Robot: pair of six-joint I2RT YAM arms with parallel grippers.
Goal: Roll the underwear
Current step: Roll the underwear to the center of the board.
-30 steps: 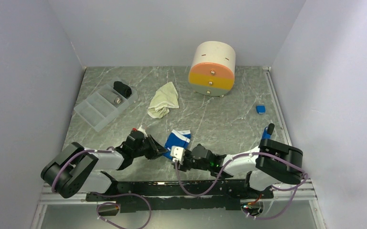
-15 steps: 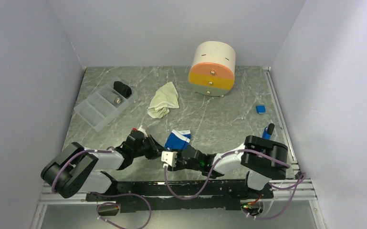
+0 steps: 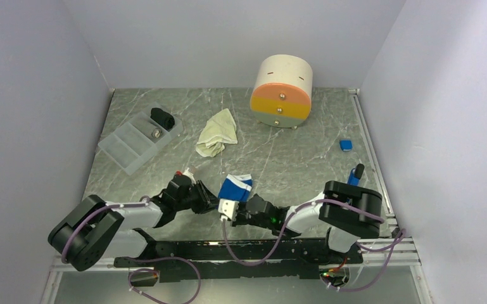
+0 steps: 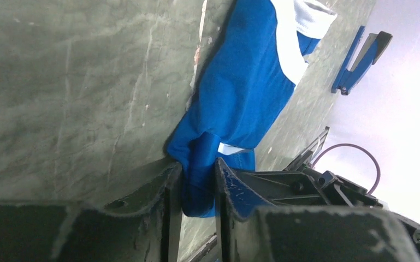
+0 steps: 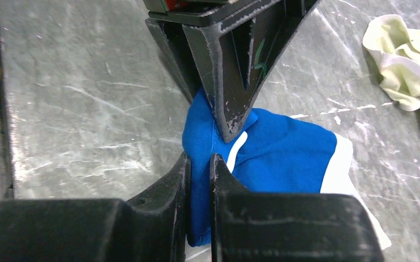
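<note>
The royal blue underwear with white trim lies bunched near the table's front middle. It also shows in the left wrist view and the right wrist view. My left gripper is shut on its near edge, reaching in from the left. My right gripper is shut on the same edge, coming from the right. The two grippers meet close together at the cloth. The pale cream-yellow underwear lies crumpled further back, also in the right wrist view.
A clear divided tray at back left holds a black rolled bundle. A round cream, orange and yellow drawer box stands at the back. A small blue object lies at the right, and a blue clip near the right arm.
The right gripper moved only a little at the blue underwear's near edge, now shut on it. The blue cloth has bunched up slightly. The left arm shifted a little.
</note>
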